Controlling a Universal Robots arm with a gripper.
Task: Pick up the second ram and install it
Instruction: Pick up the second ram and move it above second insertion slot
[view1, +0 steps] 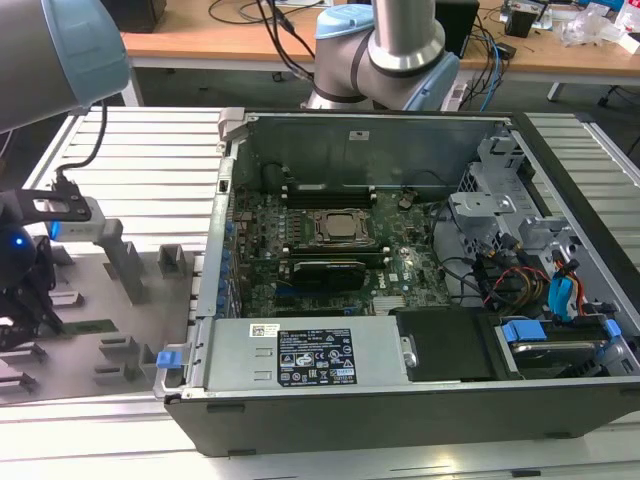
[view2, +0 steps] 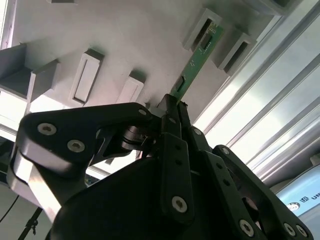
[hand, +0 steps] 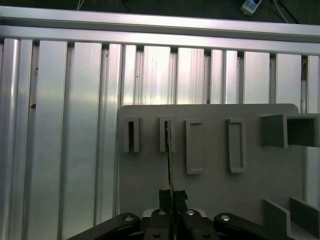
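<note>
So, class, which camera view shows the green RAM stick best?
The second wrist view: the second ram shows its green face and chips, pinched by the gripper. The first wrist view shows it edge-on; the exterior view, a thin greenish strip.

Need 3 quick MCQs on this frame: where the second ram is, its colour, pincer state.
1. Where is the second ram?
A) above the grey fixture plate, outside the computer case
B) seated in a motherboard slot
C) on the wooden desk

2. What colour is its board?
A) blue
B) green
C) red

3. The pincer is:
A) open, away from the stick
B) shut on the stick
C) shut on a cable

Answers:
1 A: in both wrist views the stick is held above the plate.
2 B: the second wrist view shows a green board.
3 B: the pincer clamps the stick's near end.
</note>
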